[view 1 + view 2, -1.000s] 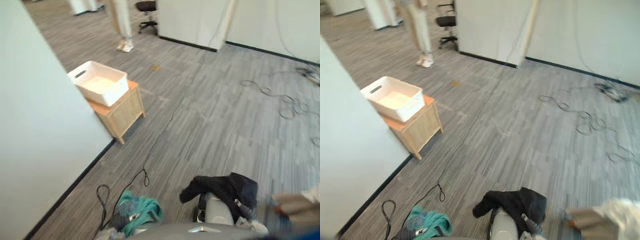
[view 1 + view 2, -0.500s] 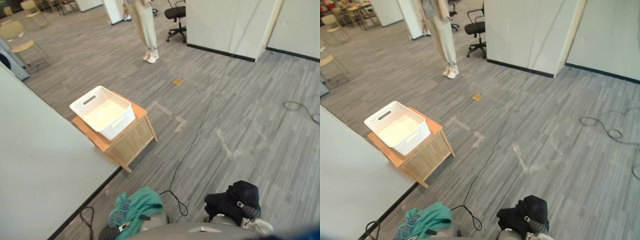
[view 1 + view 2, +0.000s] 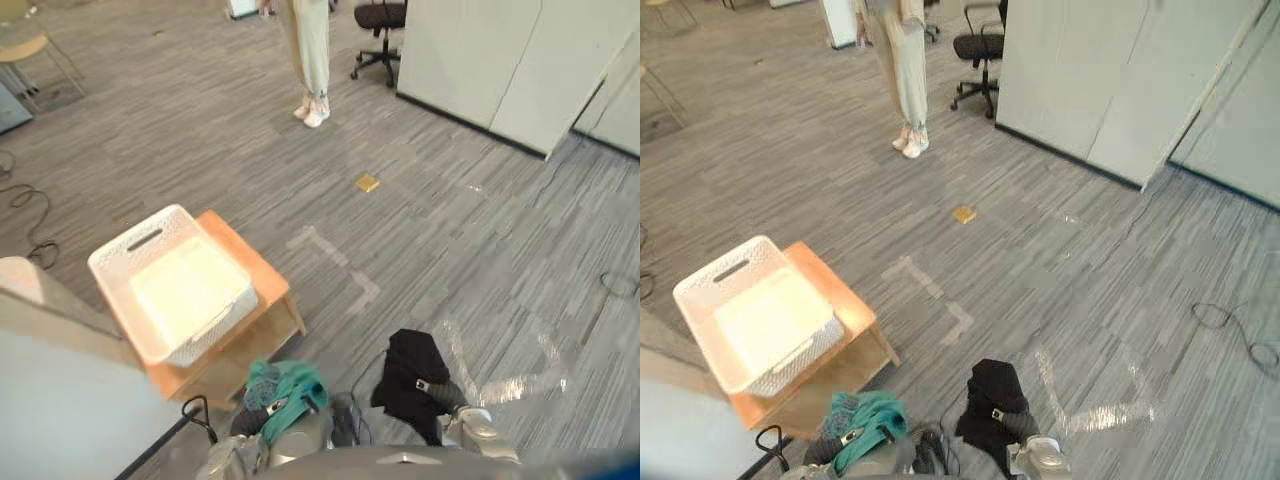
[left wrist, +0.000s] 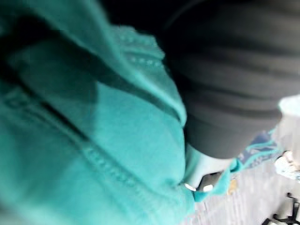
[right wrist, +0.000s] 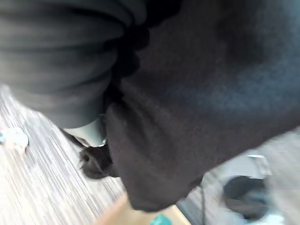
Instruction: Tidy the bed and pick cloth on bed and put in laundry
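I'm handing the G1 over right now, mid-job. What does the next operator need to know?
Left hand: teal cloth is draped over it, and the fabric hides the grip.
Right hand: black cloth is draped over it, and the grip is hidden in the same way.
White basket: it sits on the wooden side table, ahead on the robot's left.
Done: both cloths are picked up.
Left: step closer to the basket and drop both cloths in. Whether the bed is tidy cannot be told from here.
Note: a person stands farther off across the floor.
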